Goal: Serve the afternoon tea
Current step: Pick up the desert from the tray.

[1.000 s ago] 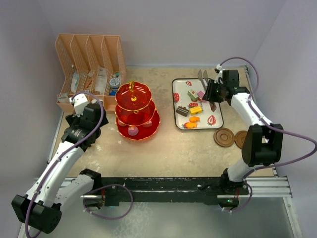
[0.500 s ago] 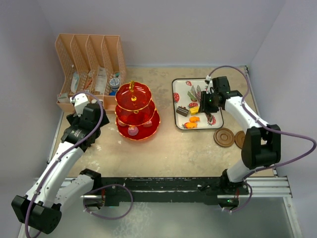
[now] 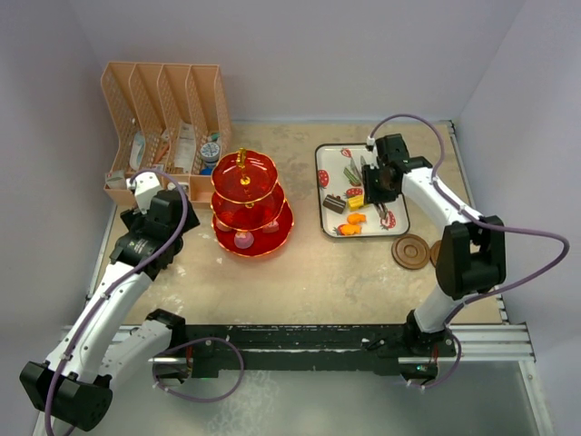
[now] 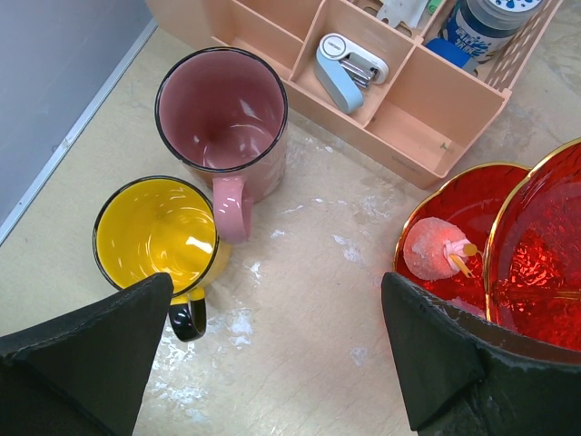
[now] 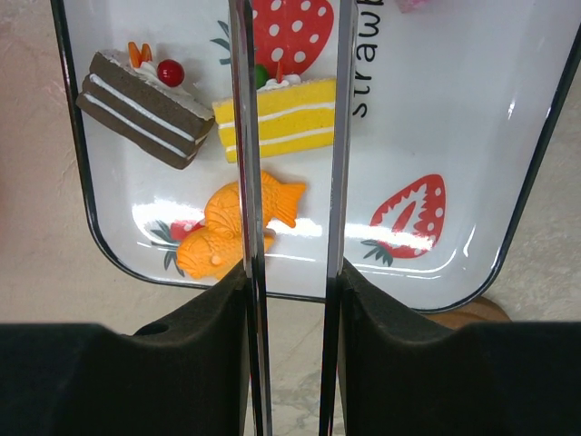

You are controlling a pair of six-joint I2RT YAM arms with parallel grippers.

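Steel tongs [image 5: 241, 136], clamped by the right gripper [image 5: 290, 300], hovered over the strawberry tray [image 5: 436, 109]: the picking-up step, I judged. On the tray, the yellow cake slice [image 5: 277, 113] lay between the blades at upper centre; next they needed to lower and squeeze. The left gripper [image 4: 277, 309] gaped wide above the yellow mug [image 4: 154, 227] and pink mug [image 4: 221, 109].

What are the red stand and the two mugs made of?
Red stand: glossy see-through plastic, probably; light glows through, rims gold-coloured. Pink mug and yellow mug: shiny with bright reflections, plastic or glazed ceramic, cannot tell.
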